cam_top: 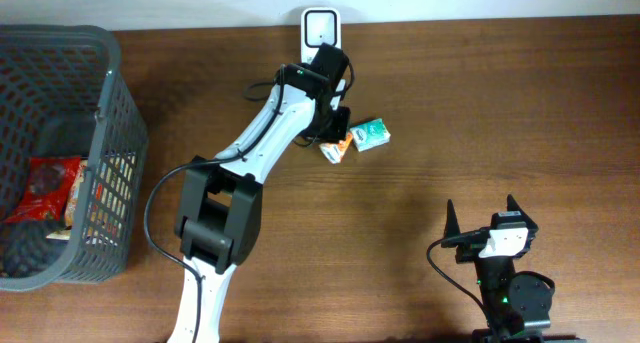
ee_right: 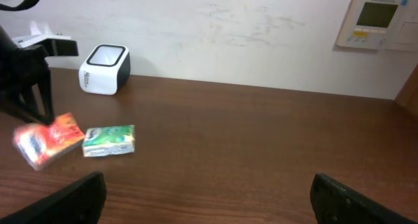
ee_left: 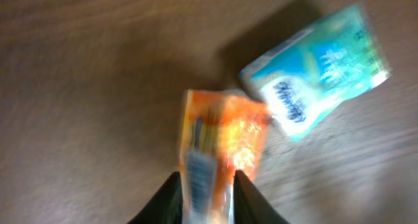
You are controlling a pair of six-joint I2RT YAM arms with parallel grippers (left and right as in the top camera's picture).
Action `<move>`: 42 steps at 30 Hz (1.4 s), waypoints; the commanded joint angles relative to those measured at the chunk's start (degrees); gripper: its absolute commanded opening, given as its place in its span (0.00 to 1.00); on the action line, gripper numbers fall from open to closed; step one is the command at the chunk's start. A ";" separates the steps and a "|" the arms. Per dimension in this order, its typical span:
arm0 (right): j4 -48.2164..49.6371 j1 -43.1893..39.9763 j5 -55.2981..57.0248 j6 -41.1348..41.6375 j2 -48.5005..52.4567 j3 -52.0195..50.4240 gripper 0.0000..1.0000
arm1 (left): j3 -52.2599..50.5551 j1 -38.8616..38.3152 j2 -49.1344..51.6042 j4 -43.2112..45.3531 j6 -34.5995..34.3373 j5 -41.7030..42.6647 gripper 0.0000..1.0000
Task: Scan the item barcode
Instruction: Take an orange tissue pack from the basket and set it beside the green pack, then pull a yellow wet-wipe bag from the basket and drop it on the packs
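Straddling blurred orange packet [ee_left: 219, 139]: left end effector [ee_left: 206, 176], grip unclear | right end effector [ee_right: 208, 179] spread wide, partly cropped

Orange packet [ee_right: 47, 140] beside green packet [ee_right: 110, 140], scanner [ee_right: 104, 69] behind.

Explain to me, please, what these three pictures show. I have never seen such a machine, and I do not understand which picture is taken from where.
These are two robot arms at a brown wooden table. One picture looks down from above; the other two come from a small camera on each arm's wrist. On the table are a teal-and-white packet and a white-and-black barcode scanner. A dark grey plastic basket holds snack packets. The left gripper has an orange packet between its fingers. That picture is blurred, so I cannot tell whether it grips the packet. The right gripper is open and empty.
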 commanded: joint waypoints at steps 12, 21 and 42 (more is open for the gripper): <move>-0.20 -0.31 0.07 0.28 -0.37 -0.52 0.98 | 35.80 21.55 -22.64 -31.15 6.49 -3.76 0.99; -0.20 -0.31 0.09 0.28 -0.37 -0.52 0.98 | 34.75 44.98 -26.69 -34.86 4.76 -2.71 0.99; -0.20 -0.31 0.09 0.28 -0.37 -0.52 0.98 | 0.61 57.29 -26.56 -17.03 -4.33 -12.66 1.00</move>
